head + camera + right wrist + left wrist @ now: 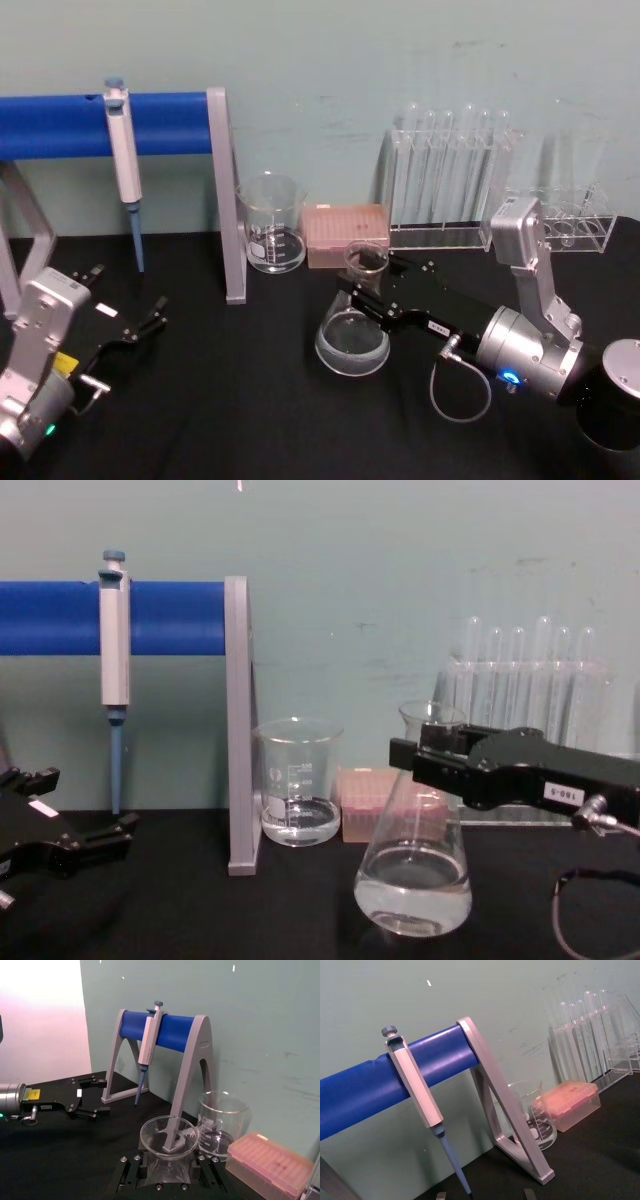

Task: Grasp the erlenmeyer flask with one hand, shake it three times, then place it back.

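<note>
Pinching the flask [352, 345] neck from both sides, fingers [375, 303] of right gripper [368, 283] looked closed on it. Flask upright, base seemingly off table [250, 420], near beaker [272, 235]. Grasp made; shakes and release judged outstanding. Left gripper [104, 1095] idle, fingers spread, far left.

The erlenmeyer flask [352, 340], low centre, is clear glossy glass with white printed marks. The beaker [272, 235] behind it is the same shiny glass. The right tool [368, 278] is matt black, plastic or coated metal, can't tell which, and the wrist [527, 350] at lower right is satin silver metal. The bench [250, 420] looks like matt black cloth. The stand [225, 190], upper left, has dull grey legs and a smooth blue bar [60, 125] with a slight sheen. The tip box [345, 235] is frosted pinkish plastic, the rack [440, 235] clear glossy acrylic. The wall [330, 60] is matt pale green, a bit scuffed.
</note>
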